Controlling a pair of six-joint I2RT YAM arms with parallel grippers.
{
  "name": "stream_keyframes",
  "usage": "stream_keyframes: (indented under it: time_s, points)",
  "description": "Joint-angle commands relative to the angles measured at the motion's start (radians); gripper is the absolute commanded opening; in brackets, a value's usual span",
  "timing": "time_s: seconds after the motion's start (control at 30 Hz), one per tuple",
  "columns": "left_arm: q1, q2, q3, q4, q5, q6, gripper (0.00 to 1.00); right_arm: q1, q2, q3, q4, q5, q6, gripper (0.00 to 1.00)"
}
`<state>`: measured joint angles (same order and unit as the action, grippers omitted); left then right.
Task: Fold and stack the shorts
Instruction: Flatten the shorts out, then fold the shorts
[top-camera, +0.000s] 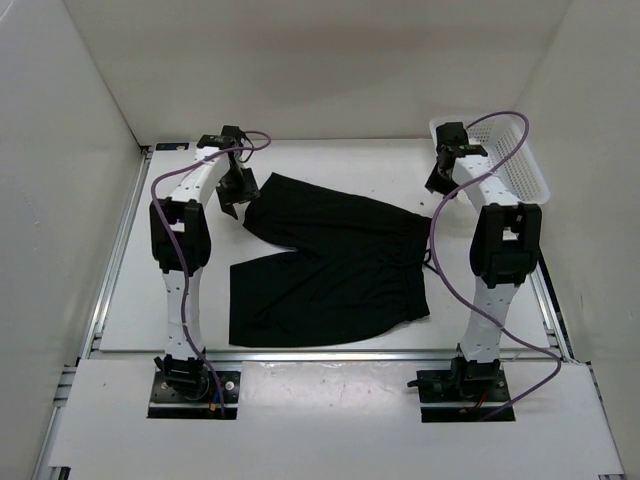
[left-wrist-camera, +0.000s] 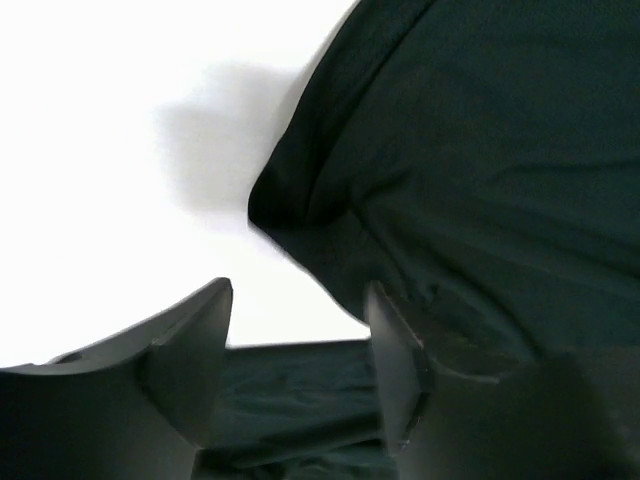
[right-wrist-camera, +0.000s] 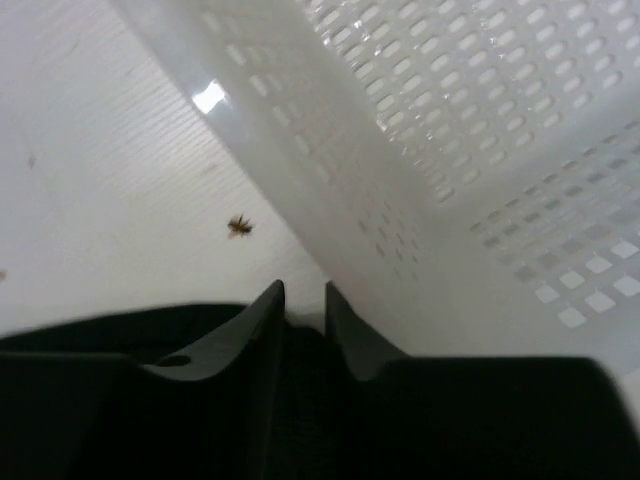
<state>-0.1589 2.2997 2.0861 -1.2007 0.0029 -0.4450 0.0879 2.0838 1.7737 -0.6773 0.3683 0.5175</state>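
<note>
The shorts (top-camera: 330, 270) lie with hem at the spread left gripper (left-wrist-camera: 298, 300), waistband beside narrowed right gripper (right-wrist-camera: 304, 295) (grip unclear).

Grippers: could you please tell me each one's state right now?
Left gripper: open above the shorts' edge.
Right gripper: nearly closed; grip on the shorts unclear.

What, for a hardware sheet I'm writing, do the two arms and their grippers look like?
Both the left arm and the right arm have white links, black joint housings and a black base. A purple cable loops along each. The left gripper and the right gripper are black, each with two tapered matte fingers.
</note>
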Motion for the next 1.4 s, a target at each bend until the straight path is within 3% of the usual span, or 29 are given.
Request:
stream_keyframes:
  time_s: [0.0,0.13,0.3,0.5,0.53,0.67,0.73,0.87,0.9,1.0,1.37]
  points:
    - [0.004,-0.141,-0.040,0.003,-0.029,-0.009,0.69,0.025,-0.140,-0.043,0.076,-0.125,-0.014,0.45]
    - [0.042,-0.224,-0.112,0.003,-0.055,-0.040,0.71,0.056,-0.212,-0.089,0.097,-0.187,-0.014,0.69]
    - [0.052,-0.412,-0.355,0.029,-0.066,-0.075,0.70,0.111,-0.361,-0.215,0.097,-0.198,-0.014,0.69]
    - [0.001,-0.661,-0.736,0.101,0.005,-0.181,0.64,0.121,-0.651,-0.563,0.107,-0.238,0.068,0.55]
    - [-0.011,-0.683,-0.830,0.131,0.023,-0.208,0.64,0.121,-0.689,-0.612,0.096,-0.252,0.079,0.52]
    - [-0.053,-0.709,-0.980,0.220,0.094,-0.265,0.64,0.107,-0.910,-0.879,0.019,-0.298,0.148,0.42]
    - [-0.085,-0.646,-0.980,0.240,0.103,-0.276,0.63,0.075,-1.006,-0.962,-0.002,-0.345,0.194,0.42]
    - [-0.099,-0.531,-0.919,0.268,0.094,-0.276,0.63,0.018,-1.108,-1.123,-0.011,-0.514,0.277,0.63]
    - [-0.099,-0.508,-0.902,0.268,0.077,-0.264,0.63,0.018,-1.117,-1.170,0.002,-0.540,0.294,0.64]
    - [-0.108,-0.407,-0.824,0.268,0.068,-0.245,0.63,0.009,-1.128,-1.246,0.057,-0.621,0.361,0.65]
    - [-0.108,-0.181,-0.586,0.228,0.037,-0.207,0.61,0.009,-1.025,-1.324,0.182,-0.580,0.372,0.64]
